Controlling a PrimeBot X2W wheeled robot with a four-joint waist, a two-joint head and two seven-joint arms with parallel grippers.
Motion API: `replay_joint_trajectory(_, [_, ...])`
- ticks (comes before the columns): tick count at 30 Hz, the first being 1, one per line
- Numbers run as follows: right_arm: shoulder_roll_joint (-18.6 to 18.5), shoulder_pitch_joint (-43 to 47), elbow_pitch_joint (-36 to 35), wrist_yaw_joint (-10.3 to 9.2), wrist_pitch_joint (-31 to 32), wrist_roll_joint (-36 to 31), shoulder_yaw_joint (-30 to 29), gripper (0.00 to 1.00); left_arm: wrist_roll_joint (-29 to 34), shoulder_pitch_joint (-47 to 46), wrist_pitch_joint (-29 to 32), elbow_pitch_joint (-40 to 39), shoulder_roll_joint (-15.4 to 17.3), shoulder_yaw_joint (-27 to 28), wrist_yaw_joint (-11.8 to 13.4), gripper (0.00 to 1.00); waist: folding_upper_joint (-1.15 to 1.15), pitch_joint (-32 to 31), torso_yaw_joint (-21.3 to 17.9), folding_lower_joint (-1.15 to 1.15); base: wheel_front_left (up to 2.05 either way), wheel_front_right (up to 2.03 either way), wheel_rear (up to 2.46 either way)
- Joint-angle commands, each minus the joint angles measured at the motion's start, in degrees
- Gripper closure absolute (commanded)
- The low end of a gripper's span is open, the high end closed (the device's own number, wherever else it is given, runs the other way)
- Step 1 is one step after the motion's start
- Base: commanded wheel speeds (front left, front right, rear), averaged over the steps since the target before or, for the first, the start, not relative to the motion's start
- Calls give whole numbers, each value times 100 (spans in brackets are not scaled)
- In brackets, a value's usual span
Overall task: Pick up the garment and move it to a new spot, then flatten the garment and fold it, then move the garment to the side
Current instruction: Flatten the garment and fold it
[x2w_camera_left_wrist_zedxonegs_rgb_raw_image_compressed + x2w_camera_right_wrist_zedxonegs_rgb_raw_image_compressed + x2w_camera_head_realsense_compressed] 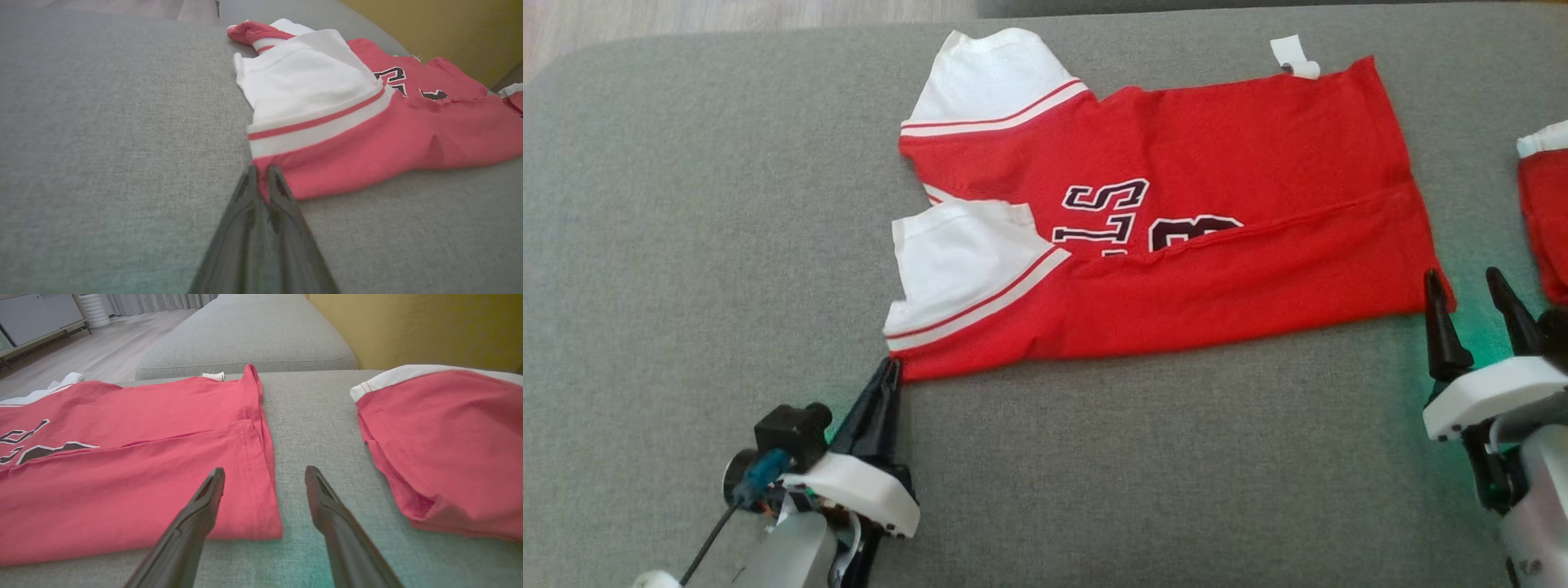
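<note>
Garment [1217, 269], a red jersey with white sleeves, lies folded lengthwise on a grey sofa cushion [686, 245]. Its neck end points to the robot's left and its hem end to the robot's right.

At the garment's near left corner sits the left gripper [894, 363]. Its two dark fingers are drawn narrow, almost together, and their tips touch the red edge just below the nearer sleeve's striped band. In the left wrist view the left gripper [261, 171] shows a sliver of red between its tips. Whether any cloth is actually pinched there, I cannot tell.

The nearer white sleeve [956, 261] lies on top of the garment at its left end, and the farther white sleeve [988, 77] sticks out at the garment's far left corner. Toward the garment's middle, black letters with white outlines [1111, 208] are partly covered by the folded-over near half. A small white tag [1294, 57] pokes out past the garment's far edge, toward its right end.

At the garment's near right corner stands the right gripper [1462, 273], spread wide and holding nothing. In the right wrist view the right gripper [264, 470] has one finger over the hem corner and the other over bare cushion just beside it.

Right of the garment, apart from it across a strip of cushion, lies a second red piece with a white edge [441, 445].
</note>
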Motion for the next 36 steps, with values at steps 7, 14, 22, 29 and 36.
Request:
replay_joint_trajectory(7, [-104, -321, 134, 37, 371, -68, 43, 0, -334, -340, -31, -16, 106, -240, -32, 100, 0, 59, 156, 0, 0, 0, 0])
replay_joint_trajectory(14, [-39, -548, 698, 37, 1135, -417, -193, 100, -499, -376, -31, -76, 210, -436, -33, 100, 0, -7, 262, 0, 0, 0, 0])
replay_joint_trajectory(22, [-28, -406, 611, 37, 1252, -634, -354, 100, -537, -284, -31, -114, 326, -459, -33, 100, 0, -220, 276, 0, 0, 0, 0])
replay_joint_trajectory(29, [-135, 243, 168, 37, 1537, -415, -303, 100, -556, 266, -31, -337, 516, -382, 14, 100, 0, -601, 138, 0, 0, 0, 0])
replay_joint_trajectory(36, [-360, 1134, -505, 37, 1832, -149, -252, 100, -655, 1102, 242, -943, 708, -449, 252, 100, 0, -957, 68, 0, 0, 0, 0])
